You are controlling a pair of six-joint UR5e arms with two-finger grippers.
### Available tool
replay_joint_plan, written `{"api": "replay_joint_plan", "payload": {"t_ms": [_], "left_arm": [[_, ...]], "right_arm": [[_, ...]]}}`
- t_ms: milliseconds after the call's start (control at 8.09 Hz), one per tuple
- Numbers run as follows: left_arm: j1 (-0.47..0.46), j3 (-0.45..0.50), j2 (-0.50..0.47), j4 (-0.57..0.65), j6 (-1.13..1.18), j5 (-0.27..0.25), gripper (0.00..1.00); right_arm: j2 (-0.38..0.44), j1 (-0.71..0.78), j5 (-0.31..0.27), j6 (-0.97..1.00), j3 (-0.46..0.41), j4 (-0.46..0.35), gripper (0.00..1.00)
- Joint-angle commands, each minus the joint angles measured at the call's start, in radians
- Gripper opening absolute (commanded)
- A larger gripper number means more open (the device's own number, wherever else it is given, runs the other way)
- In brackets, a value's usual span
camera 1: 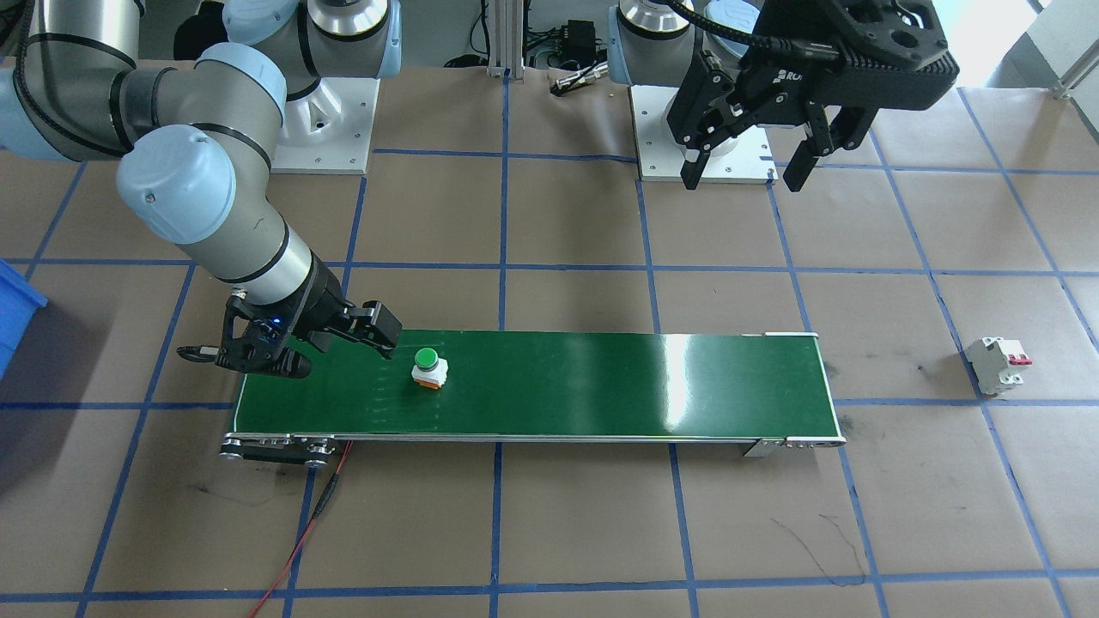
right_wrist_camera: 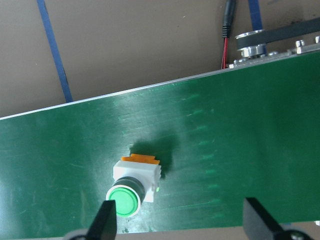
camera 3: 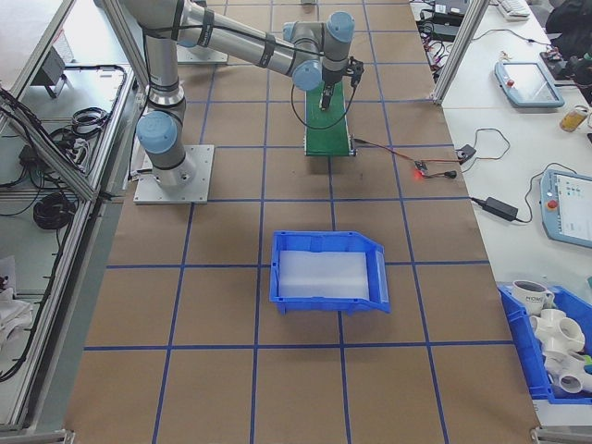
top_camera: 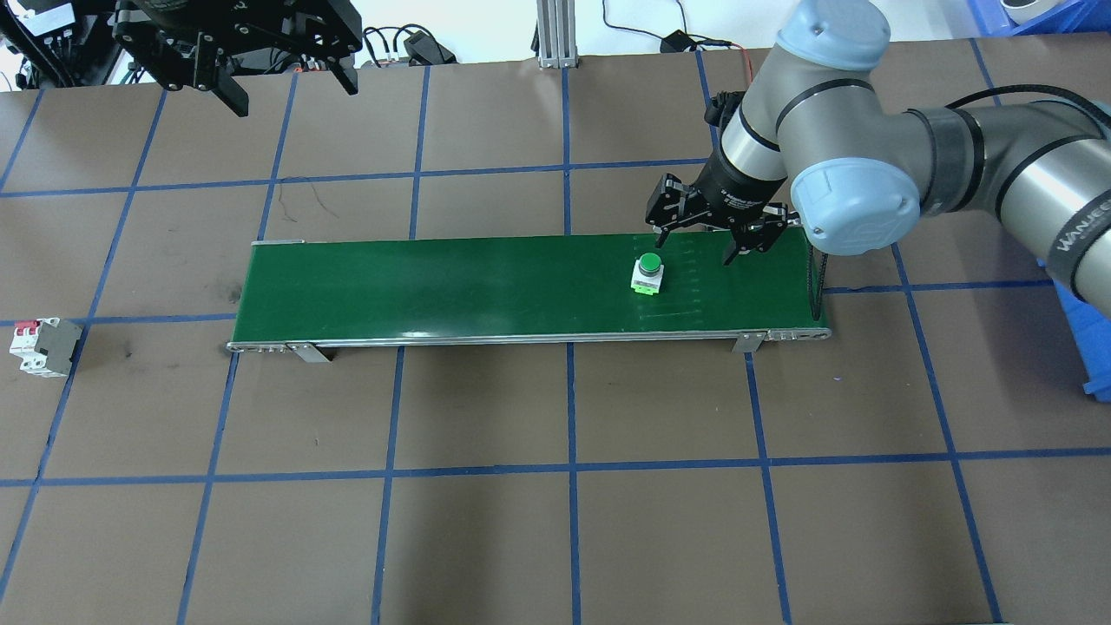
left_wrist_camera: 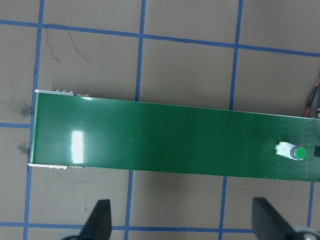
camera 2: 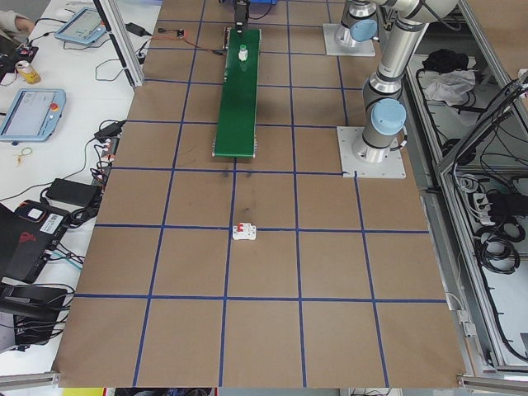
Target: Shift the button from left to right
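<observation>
1 button (top_camera: 649, 273) on belt (top_camera: 451, 286), just beside spread right end effector (top_camera: 700, 243), untouched

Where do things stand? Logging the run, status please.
Both pincers open: left pincer raised, empty; right pincer low beside the button. Button upright on green belt, ungripped. Nothing in the way.

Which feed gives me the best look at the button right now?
The right wrist-mounted view: the button shows up close, with green cap, white body and orange base all visible. Overhead and front-facing views show it small on the conveyor belt; the left wrist view shows it near the frame's edge.
</observation>
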State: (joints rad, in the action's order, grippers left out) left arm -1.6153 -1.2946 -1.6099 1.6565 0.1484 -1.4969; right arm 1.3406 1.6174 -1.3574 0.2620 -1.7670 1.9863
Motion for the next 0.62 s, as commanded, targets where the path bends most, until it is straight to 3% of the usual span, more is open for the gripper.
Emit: {"api": "replay_joint_plan", "payload": {"t_ms": [0, 124, 371, 494], "left_arm": [[0.0, 0.0, -0.001, -0.001, 0.0, 0.0, 1.0], [0.0, 0.0, -0.001, 0.0, 0.0, 0.0, 1.0], [0.002, 0.001, 0.001, -0.001, 0.0, 0.0, 1.0], [0.002, 0.001, 0.001, -0.001, 0.0, 0.001, 1.0]], "right_arm": [[-0.047, 0.024, -0.063, 0.016, 0.0, 0.017, 0.9], [-0.091, 0.024, -0.134, 0.016, 0.001, 0.032, 0.89], [-0.104, 0.024, -0.137, 0.017, 0.004, 0.042, 0.89], [-0.106, 0.024, -0.152, 0.014, 0.006, 0.042, 0.81]]}}
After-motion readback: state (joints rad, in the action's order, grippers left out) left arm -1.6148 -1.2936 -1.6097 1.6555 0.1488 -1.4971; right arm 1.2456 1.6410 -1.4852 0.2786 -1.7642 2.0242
